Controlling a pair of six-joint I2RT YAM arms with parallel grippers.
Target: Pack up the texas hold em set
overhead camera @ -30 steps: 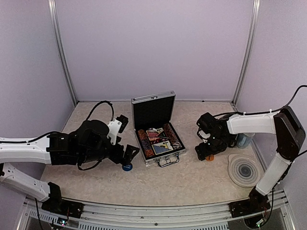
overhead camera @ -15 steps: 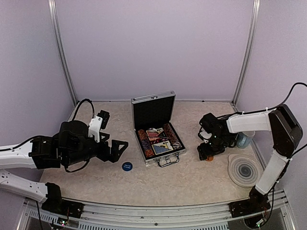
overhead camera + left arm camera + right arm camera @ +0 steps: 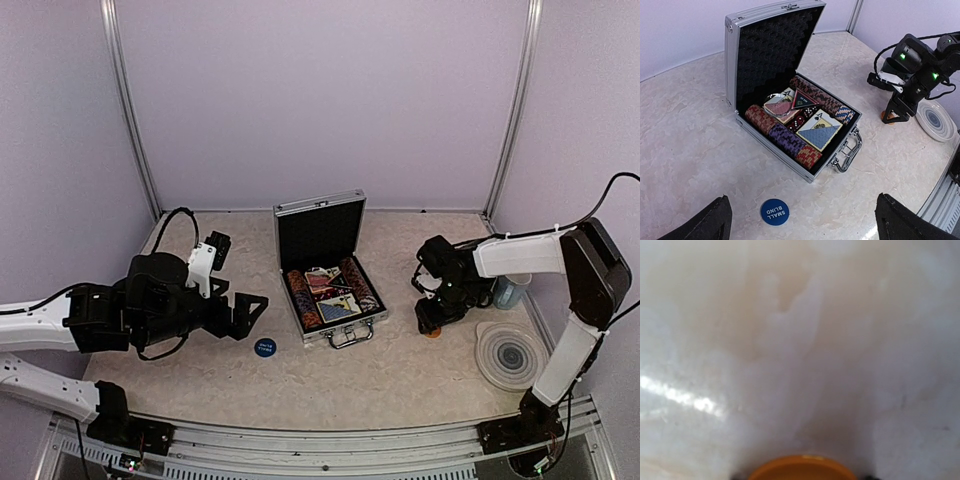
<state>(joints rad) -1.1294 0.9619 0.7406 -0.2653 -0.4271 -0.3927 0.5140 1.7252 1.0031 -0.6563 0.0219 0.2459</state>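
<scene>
Mottled beige stone-look table (image 3: 400, 390) fills the lower half of the top view. At its centre sits the ribbed aluminium case (image 3: 318, 232), open, its lid upright at the far side and lined with black egg-crate foam. Inside lie rows of striped red and black chips (image 3: 785, 140), a red-backed deck (image 3: 781, 107), a blue-backed deck (image 3: 818, 135) and a black triangle (image 3: 802, 100).

Left of the case, the left gripper (image 3: 250, 316) of matte black plastic hangs spread to its full width, holding nothing. At centre right the right gripper (image 3: 432, 322) points down over a flat orange button (image 3: 802, 467). Whether its fingers have hold of the disc cannot be told.

A round grey ringed coaster (image 3: 510, 355) lies at lower right, a pale-blue mug (image 3: 510, 292) just above it. A round blue button (image 3: 774, 212), printed SMALL BLIND, lies flat near the case's front left corner.

Compared with a second ago, the left arm has drawn back leftward off the blue button. The right gripper stays at the orange one.

The case's long axis runs along its hinge, roughly left to right with the right end slightly higher in frame. Its chrome handle (image 3: 847, 152) points toward the lower edge.
</scene>
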